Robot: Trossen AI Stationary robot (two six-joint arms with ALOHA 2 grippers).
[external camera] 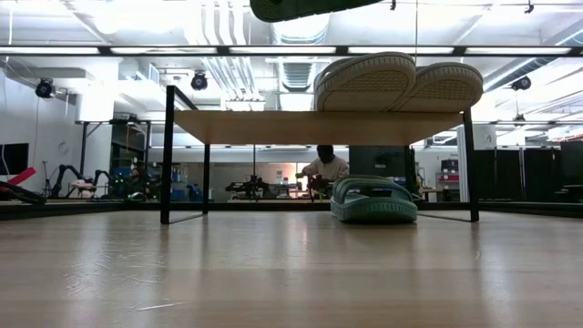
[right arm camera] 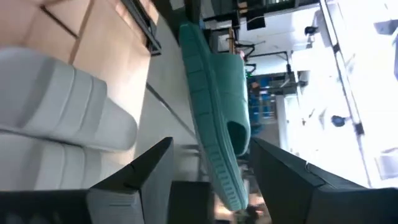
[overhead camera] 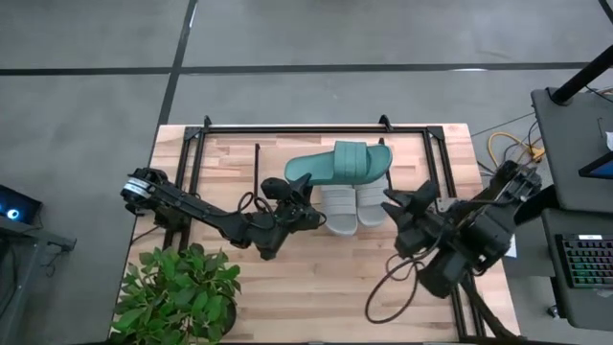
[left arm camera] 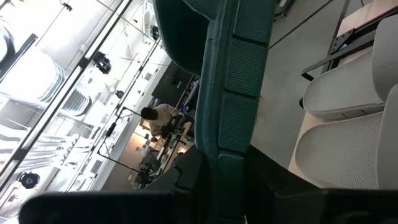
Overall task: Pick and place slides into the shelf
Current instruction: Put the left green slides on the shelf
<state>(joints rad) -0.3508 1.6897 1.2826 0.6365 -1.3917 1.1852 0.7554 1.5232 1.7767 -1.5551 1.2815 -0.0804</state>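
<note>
A teal slide (overhead camera: 340,165) hangs high above the shelf, its underside just showing at the top of the low view (external camera: 310,7). My left gripper (overhead camera: 290,190) is shut on its left end. Two pale grey slides (overhead camera: 350,206) lie side by side on the shelf's wooden top board (external camera: 273,128), soles down. A second teal slide (external camera: 373,202) rests on the table under the board. My right gripper (overhead camera: 395,203) stands open to the right of the grey slides. In its wrist view (right arm camera: 211,180) the held teal slide (right arm camera: 217,118) lies ahead of the fingers, untouched. My left gripper holds the teal slide by the end toward the table's left (overhead camera: 299,178), coming in level from that side. In the wrist view the sole's rim (left arm camera: 233,143) runs out from between the fingers, and the gripper's own body hides the contact. The slide is lifted clear, stretching toward the table's right.
A potted plant (overhead camera: 177,292) stands at the near left corner. Loose cables (overhead camera: 397,292) lie by the right arm, and a keyboard (overhead camera: 584,264) sits off the table's right side. A person (external camera: 325,169) sits in the room beyond the shelf.
</note>
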